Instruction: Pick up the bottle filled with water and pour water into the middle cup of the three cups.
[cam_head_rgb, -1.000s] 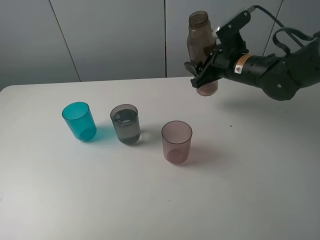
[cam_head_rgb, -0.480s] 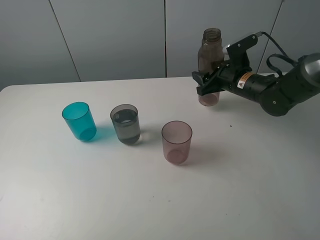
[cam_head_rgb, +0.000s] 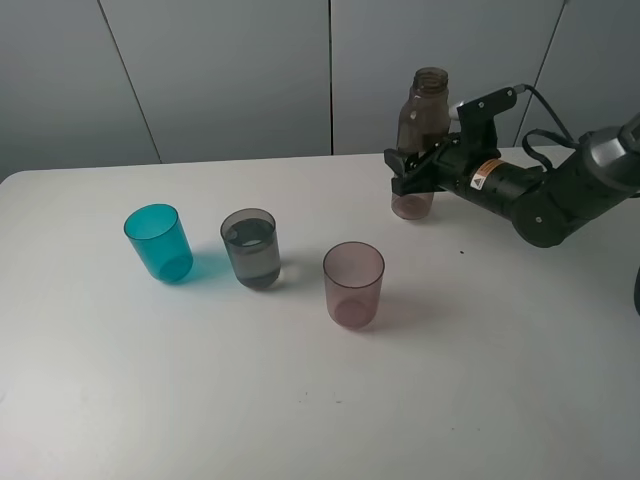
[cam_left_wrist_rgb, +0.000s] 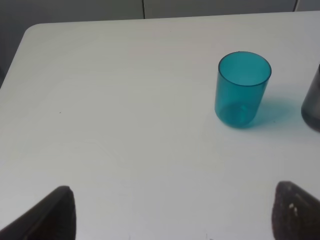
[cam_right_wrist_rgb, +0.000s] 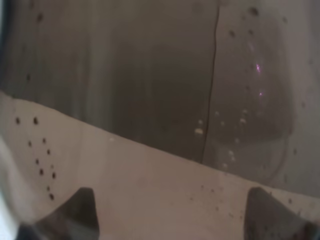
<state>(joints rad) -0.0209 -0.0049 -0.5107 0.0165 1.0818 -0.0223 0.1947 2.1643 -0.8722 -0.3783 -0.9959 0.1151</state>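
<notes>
The bottle (cam_head_rgb: 421, 135) stands upright near the table's (cam_head_rgb: 500, 380) far edge, toward its right corner, its base at or just above the top; the right gripper (cam_head_rgb: 412, 172) is clamped round its lower half; the grey middle cup (cam_head_rgb: 250, 248), holding water, sits between the teal cup (cam_head_rgb: 158, 241) and the pink cup (cam_head_rgb: 353, 283); the left gripper (cam_left_wrist_rgb: 170, 212) hangs spread and empty near the teal cup.

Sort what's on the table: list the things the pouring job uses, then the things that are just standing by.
Part of the job:
- bottle, upright, gripped by the right gripper
- smoky grey middle cup, already holding water
- right gripper, shut on the bottle

Just standing by:
- teal-blue cup, empty
- pinkish-mauve cup, empty
- left gripper, idle over the white table
</notes>
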